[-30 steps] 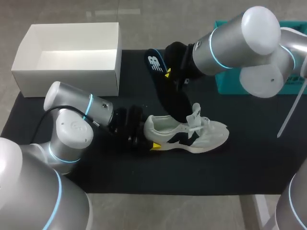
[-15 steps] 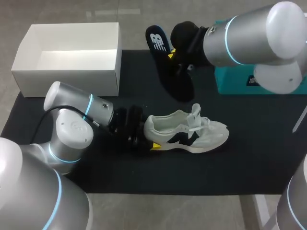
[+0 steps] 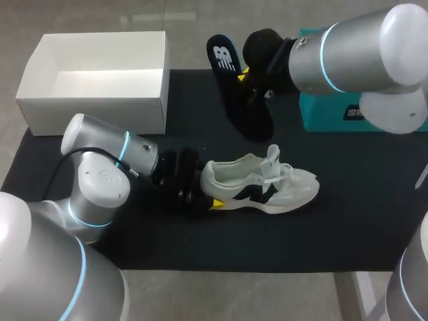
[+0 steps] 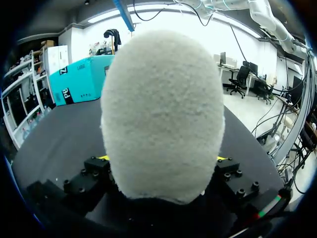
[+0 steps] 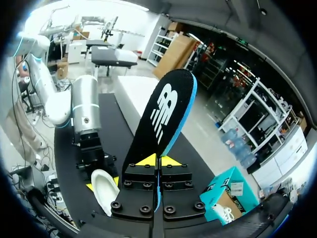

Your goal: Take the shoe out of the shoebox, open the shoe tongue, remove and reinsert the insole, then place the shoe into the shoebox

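A white shoe (image 3: pixel 267 187) stands upright on the black mat (image 3: pixel 348 221), toe to the right. My left gripper (image 3: pixel 200 194) is shut on its heel; in the left wrist view the grey-white heel (image 4: pixel 163 114) fills the space between the wide-set fingers of that gripper (image 4: pixel 162 158). The black insole (image 3: pixel 237 90) hangs above the mat behind the shoe, clear of it, with my right gripper (image 3: pixel 246 77) shut on its edge. In the right wrist view the insole (image 5: pixel 163 114) stands up out of that gripper (image 5: pixel 158 161), with the shoe (image 5: pixel 105 191) below it.
The open white shoebox (image 3: pixel 93 80) stands at the back left, half on the mat. A teal box (image 3: pixel 321 117) sits at the back right under my right arm. Both also show in the right wrist view: the shoebox (image 5: pixel 133 89) and the teal box (image 5: pixel 225 196).
My right arm has lifted the insole up and back to the right, away from the shoe's opening. The left arm and the shoe have stayed still.
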Motion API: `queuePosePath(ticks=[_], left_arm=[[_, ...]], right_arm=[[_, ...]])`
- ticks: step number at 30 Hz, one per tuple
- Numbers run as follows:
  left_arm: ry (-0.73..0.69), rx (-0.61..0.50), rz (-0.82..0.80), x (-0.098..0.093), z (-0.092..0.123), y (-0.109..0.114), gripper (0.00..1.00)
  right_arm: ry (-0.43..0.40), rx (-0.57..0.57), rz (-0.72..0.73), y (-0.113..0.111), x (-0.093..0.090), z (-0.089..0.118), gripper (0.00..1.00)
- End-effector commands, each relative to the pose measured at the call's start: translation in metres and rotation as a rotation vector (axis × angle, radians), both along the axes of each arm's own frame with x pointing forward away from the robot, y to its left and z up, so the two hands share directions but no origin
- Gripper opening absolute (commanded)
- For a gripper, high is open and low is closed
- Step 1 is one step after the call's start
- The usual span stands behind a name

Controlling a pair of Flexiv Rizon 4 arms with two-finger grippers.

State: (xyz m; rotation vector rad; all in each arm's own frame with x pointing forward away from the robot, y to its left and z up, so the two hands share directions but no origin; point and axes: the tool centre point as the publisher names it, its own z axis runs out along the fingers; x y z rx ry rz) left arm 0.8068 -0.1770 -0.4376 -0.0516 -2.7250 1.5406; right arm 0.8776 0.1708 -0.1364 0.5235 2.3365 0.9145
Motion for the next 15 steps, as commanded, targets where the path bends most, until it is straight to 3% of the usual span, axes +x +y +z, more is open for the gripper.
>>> queuePosePath(ticks=[1,4,15], left_arm=[[-0.002,0.002,0.001,0.0,-0.004,-0.001,0.0],[-0.002,0.002,0.001,0.0,-0.004,-0.001,0.0],[-0.002,0.002,0.001,0.0,-0.004,-0.001,0.0]], right_arm=[[0.015,0.355,-0.221,0.006,-0.028,0.007,0.0],[0.064,0.449,-0.214,0.007,-0.042,0.018,0.0],[0.231,0.54,-0.121,0.005,-0.075,0.039,0.0]])
